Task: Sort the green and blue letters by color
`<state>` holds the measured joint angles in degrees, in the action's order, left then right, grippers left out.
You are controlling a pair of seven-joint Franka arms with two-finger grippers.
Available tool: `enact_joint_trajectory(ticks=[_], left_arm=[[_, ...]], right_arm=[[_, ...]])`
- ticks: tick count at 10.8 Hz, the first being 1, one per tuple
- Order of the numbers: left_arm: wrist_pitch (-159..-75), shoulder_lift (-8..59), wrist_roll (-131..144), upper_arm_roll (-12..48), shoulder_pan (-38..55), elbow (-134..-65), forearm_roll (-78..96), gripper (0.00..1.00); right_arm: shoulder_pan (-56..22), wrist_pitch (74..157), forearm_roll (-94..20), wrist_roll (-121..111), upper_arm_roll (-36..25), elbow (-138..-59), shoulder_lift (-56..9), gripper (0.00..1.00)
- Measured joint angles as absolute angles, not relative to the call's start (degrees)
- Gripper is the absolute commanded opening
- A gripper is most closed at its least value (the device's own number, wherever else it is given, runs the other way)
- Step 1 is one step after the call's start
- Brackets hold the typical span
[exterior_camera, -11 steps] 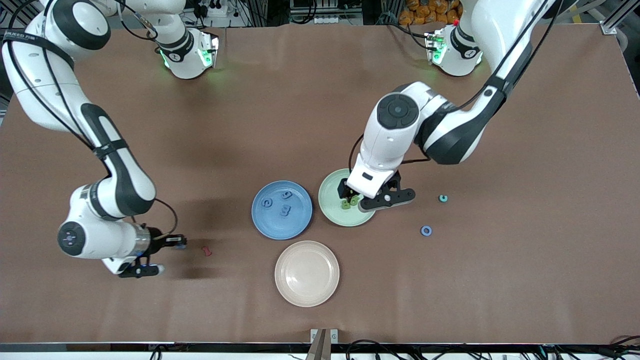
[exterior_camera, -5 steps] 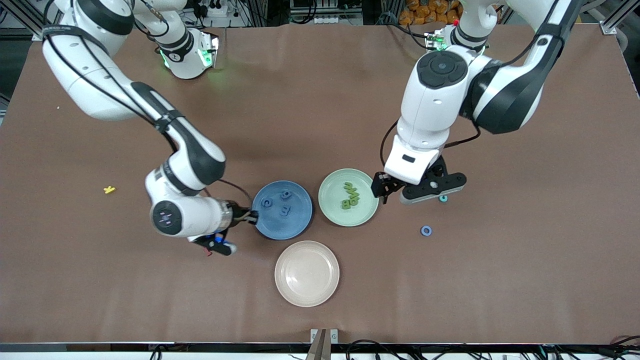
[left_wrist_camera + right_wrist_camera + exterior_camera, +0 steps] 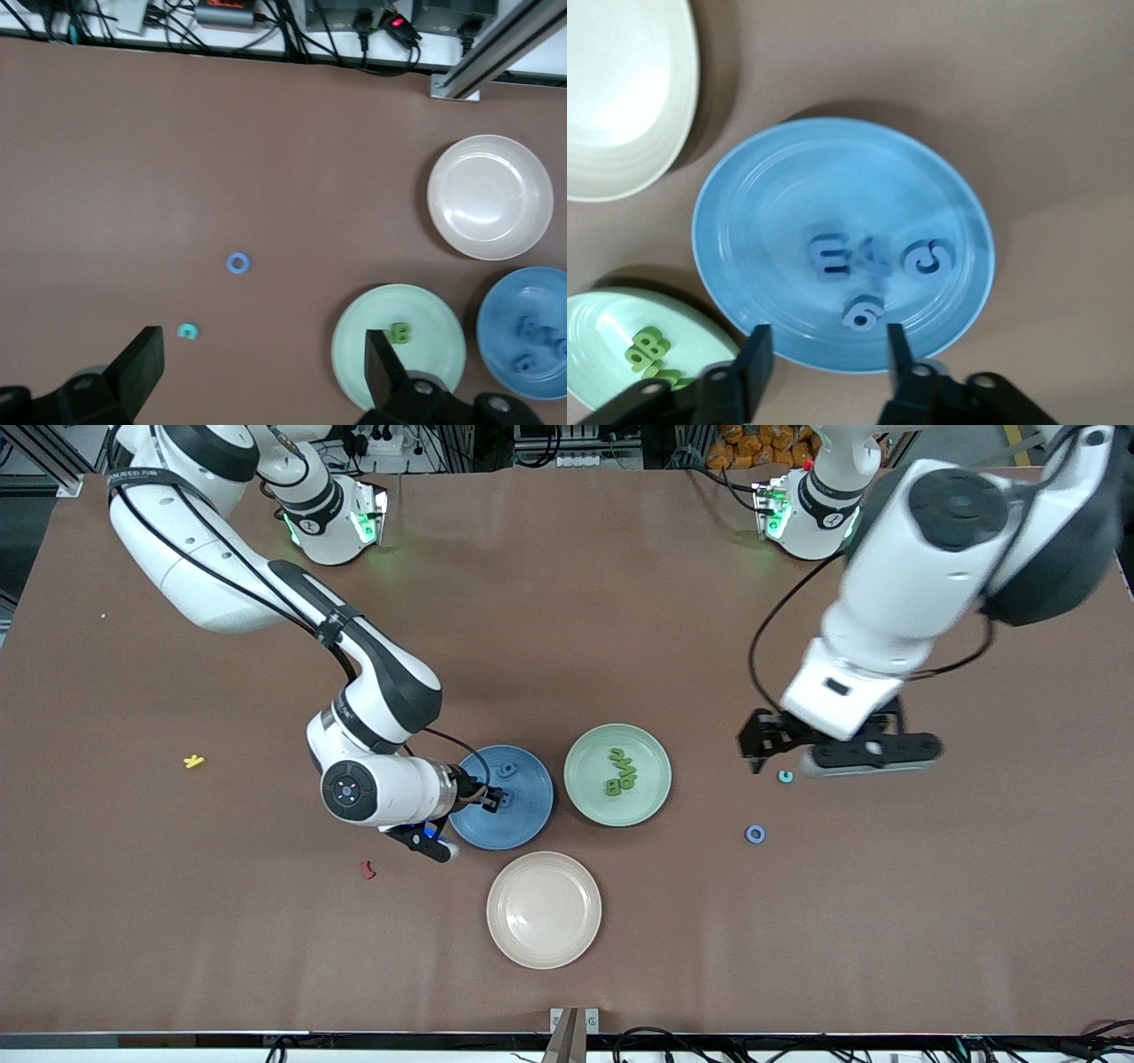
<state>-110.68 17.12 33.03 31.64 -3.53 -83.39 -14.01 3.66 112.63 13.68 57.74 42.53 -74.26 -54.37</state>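
Several blue letters (image 3: 833, 257) lie in the blue plate (image 3: 532, 815); in the front view only two blue letters show past the arm. My right gripper (image 3: 827, 341) hangs open over that plate (image 3: 744, 221), with nothing between its fingers. Green letters (image 3: 620, 771) lie in the green plate (image 3: 651, 802). A blue ring-shaped letter (image 3: 755, 833) and a teal one (image 3: 785, 777) lie on the table toward the left arm's end. My left gripper (image 3: 766, 753) is wide open and empty above the table beside the teal letter (image 3: 187, 332).
An empty cream plate (image 3: 543, 939) sits nearer the front camera than the two coloured plates. A small yellow letter (image 3: 193, 761) and a dark red letter (image 3: 367, 869) lie on the table toward the right arm's end.
My right arm swung from beside the red letter to over the blue plate and its jaws opened. My left arm rose off the green plate and moved toward its own end.
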Motion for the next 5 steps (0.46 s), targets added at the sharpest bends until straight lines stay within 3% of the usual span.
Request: enact_joint_trajectory(ticks=[5], left_arm=[[-102.2,11.4,1.9,18.5,-4.7,-83.5,-5.8,1.0]], right_arm=[[6.1,112.6,14.2,55.8,42.3,-74.2,-54.4,1.0]])
